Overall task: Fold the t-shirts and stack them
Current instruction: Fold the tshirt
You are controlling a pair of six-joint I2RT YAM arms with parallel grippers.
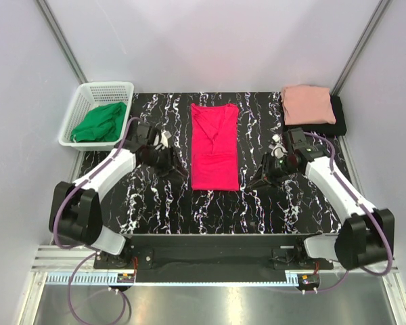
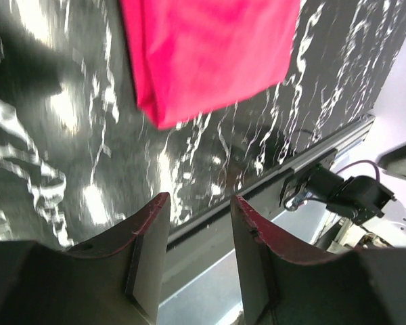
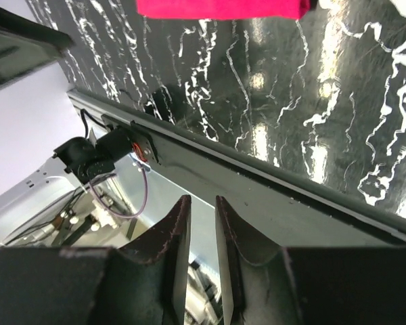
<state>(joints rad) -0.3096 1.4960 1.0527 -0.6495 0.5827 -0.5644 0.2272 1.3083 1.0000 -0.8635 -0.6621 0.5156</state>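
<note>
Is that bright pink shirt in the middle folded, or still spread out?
Partly folded. The crimson shirt lies as a long narrow strip, no sleeves sticking out, neckline at the far end.

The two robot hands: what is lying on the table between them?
The bright pink t-shirt, folded into a long strip, lies between the left gripper and the right gripper, bare table either side. The top view shows this.

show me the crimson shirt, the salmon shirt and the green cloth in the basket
crimson-pink t-shirt (image 1: 215, 152), top external view, middle of the folded cloth
salmon-pink t-shirt (image 1: 308, 103), top external view, centre of its upper face
green cloth (image 1: 100, 123), top external view, middle of the crumpled heap
</note>
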